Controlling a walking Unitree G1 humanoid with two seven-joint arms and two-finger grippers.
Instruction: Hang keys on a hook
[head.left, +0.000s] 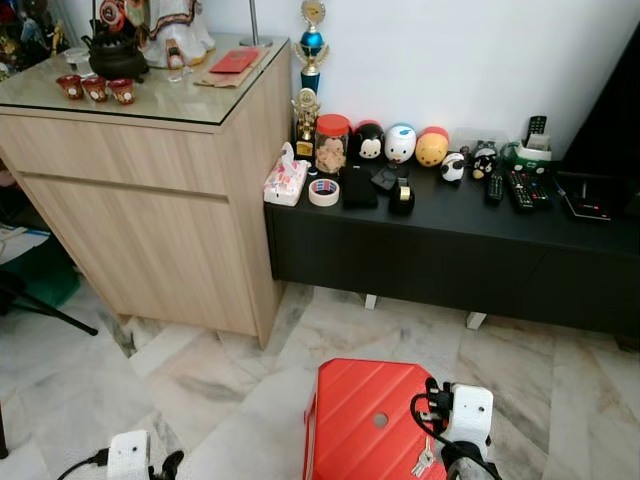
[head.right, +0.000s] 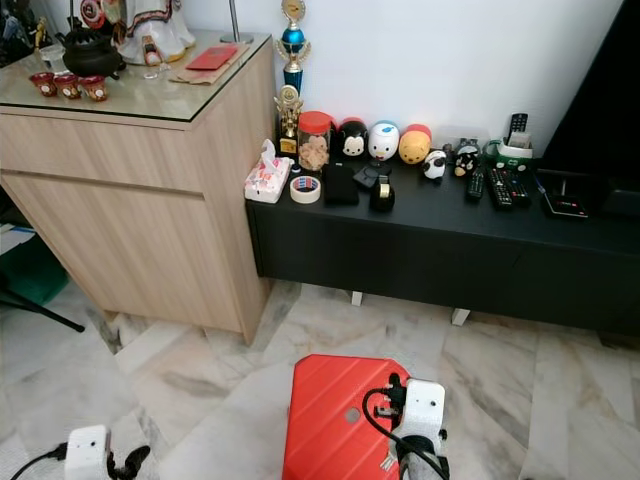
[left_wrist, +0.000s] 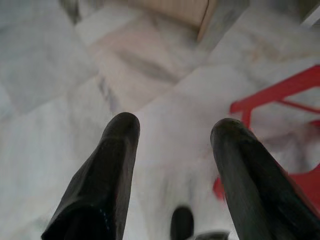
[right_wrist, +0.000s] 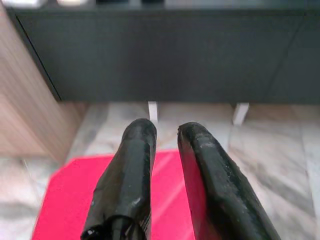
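Note:
A small bunch of silver keys (head.left: 424, 462) lies beside my right wrist, on top of a red plastic stool (head.left: 360, 415). In the right wrist view my right gripper (right_wrist: 166, 131) has its fingers almost together. It points over the stool toward the black console, and the keys are hidden there. My left gripper (left_wrist: 175, 131) hangs low over the marble floor to the stool's left. It is open, with nothing between its fingers.
A light wooden cabinet (head.left: 150, 200) with a glass top stands ahead on the left. A low black console (head.left: 450, 250) along the white wall carries figurines (head.left: 400, 143), remotes (head.left: 520, 185), tape and a tissue pack (head.left: 285, 182). Bare marble floor (head.left: 200, 380) lies between me and the furniture.

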